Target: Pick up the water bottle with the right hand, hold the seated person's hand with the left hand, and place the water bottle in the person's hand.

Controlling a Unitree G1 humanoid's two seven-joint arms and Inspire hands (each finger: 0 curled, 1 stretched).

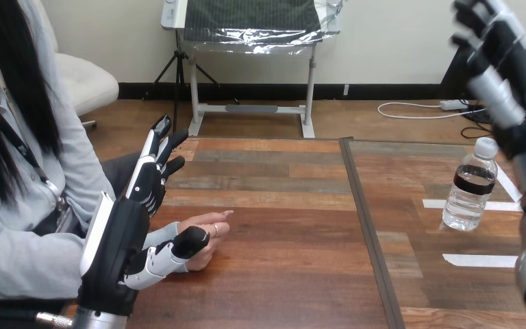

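Note:
A clear water bottle (469, 185) with a white cap and a dark label stands upright on the right part of the wooden table (281, 274). My right hand (520, 75) is raised high above and just right of it, fingers relaxed, holding nothing. The person's hand (209, 229) rests on the table at the left, fingers pointing right. My left hand (120, 240) is beside it on its left, fingers (154, 161) straight and pointing away over the person's lap. Its thumb (178, 250) is held higher and only overlaps the person's wrist in my view; I cannot see a closed grasp.
A dark seam (370, 233) runs front to back between the table's two parts. White tape strips (479, 260) lie on the right part near the bottle. The person sits close at the left edge.

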